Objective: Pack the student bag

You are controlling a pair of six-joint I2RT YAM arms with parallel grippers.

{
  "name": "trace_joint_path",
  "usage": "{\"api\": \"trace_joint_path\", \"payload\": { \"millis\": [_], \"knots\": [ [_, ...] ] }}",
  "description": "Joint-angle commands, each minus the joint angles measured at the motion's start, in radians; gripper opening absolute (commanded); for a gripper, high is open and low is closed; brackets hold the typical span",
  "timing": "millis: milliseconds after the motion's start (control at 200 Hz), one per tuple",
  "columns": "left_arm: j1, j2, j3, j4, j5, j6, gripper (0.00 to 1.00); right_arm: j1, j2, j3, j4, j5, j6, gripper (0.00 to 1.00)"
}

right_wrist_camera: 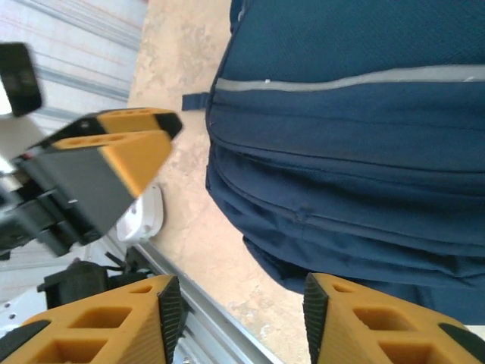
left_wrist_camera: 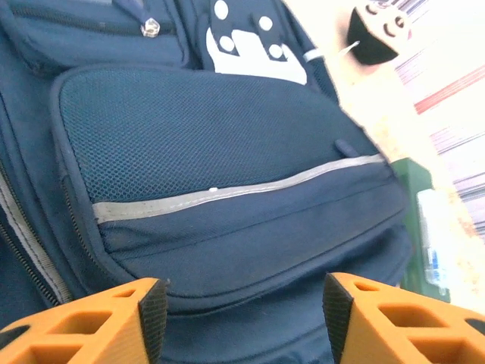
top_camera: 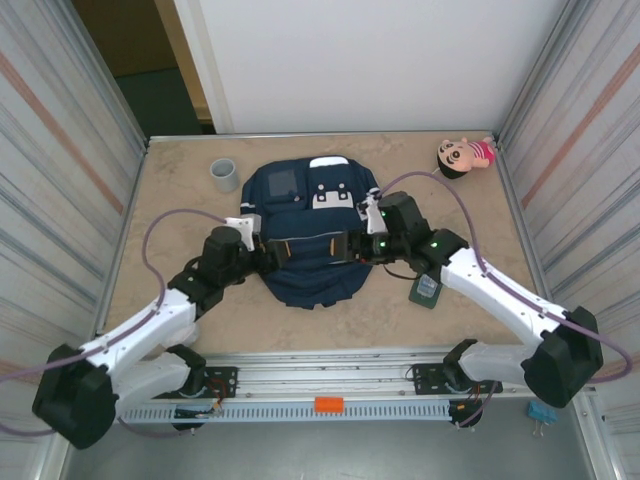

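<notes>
Table [top_camera: 180, 160] is mostly bare. The student bag [top_camera: 315, 235] lies flat at its centre, front pockets up, white-patched top toward the far edge and bottom hem toward the near edge, so its long axis runs near-far. The arms come in from opposite sides at about mid-length. The left gripper [top_camera: 262, 248] is just left of the bag's centre line and the right gripper [top_camera: 352, 245] just right of it, facing each other across the short axis. Neither is clearly nearer, it's roughly symmetric. In the left wrist view the left gripper [left_wrist_camera: 242, 311] has its fingers spread and holds nothing, with the striped front pocket [left_wrist_camera: 227, 174] straight ahead. The right gripper [right_wrist_camera: 241, 311] is also spread and empty, with the bag's near-left edge [right_wrist_camera: 250, 227] just past the tips. I can't tell from these angles whether either gripper touches fabric, or whether the main zip is open. I'd guess opening the bag comes next, so the grab direction is inward from each side. Loose items: a green object [top_camera: 427, 290] on the table just right of the bag under the right arm, a grey cup [top_camera: 224, 175] at far left, and a doll [top_camera: 465, 155] at the far-right corner, well apart from the bag.
</notes>
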State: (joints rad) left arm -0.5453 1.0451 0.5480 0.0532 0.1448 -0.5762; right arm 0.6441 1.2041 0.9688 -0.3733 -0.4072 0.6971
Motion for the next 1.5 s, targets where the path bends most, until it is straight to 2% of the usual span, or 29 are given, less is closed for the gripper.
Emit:
{"api": "trace_joint_path", "payload": {
  "millis": [0,150,306,461,541,661,872,967,1032,1178,1493],
  "knots": [
    [-0.006,0.087,0.018,0.095,0.022,0.001,0.58,-0.061,0.0,0.025,-0.018,0.002,-0.062,0.44],
    [-0.006,0.188,0.015,0.112,0.006,-0.007,0.57,-0.127,0.148,-0.008,0.155,-0.07,-0.03,0.39],
    [-0.008,0.196,-0.041,0.114,-0.054,-0.035,0.58,-0.127,0.296,-0.054,0.25,-0.012,-0.02,0.39],
    [-0.006,0.161,-0.077,0.089,-0.081,-0.035,0.59,-0.135,0.373,-0.087,0.253,-0.011,-0.014,0.38],
    [-0.006,0.122,-0.049,0.04,-0.086,-0.003,0.6,-0.14,0.33,-0.089,0.21,0.009,-0.027,0.39],
    [-0.007,0.056,0.013,-0.027,-0.088,0.043,0.64,-0.164,0.207,-0.031,0.046,0.07,-0.093,0.5],
    [-0.031,-0.033,0.061,-0.096,-0.147,0.095,0.69,-0.262,0.02,0.092,-0.405,0.392,-0.224,0.62],
    [-0.039,-0.043,0.054,-0.1,-0.159,0.098,0.69,-0.348,-0.039,0.062,-0.521,0.459,-0.243,0.73],
    [-0.041,-0.039,0.043,-0.094,-0.156,0.095,0.69,-0.424,-0.061,0.015,-0.549,0.458,-0.253,0.78],
    [-0.044,-0.015,0.032,-0.074,-0.146,0.085,0.69,-0.551,-0.028,-0.072,-0.56,0.408,-0.256,0.77],
    [-0.049,-0.002,0.026,-0.062,-0.137,0.079,0.69,-0.556,0.157,-0.108,-0.453,0.356,-0.26,0.73]
  ]
}}
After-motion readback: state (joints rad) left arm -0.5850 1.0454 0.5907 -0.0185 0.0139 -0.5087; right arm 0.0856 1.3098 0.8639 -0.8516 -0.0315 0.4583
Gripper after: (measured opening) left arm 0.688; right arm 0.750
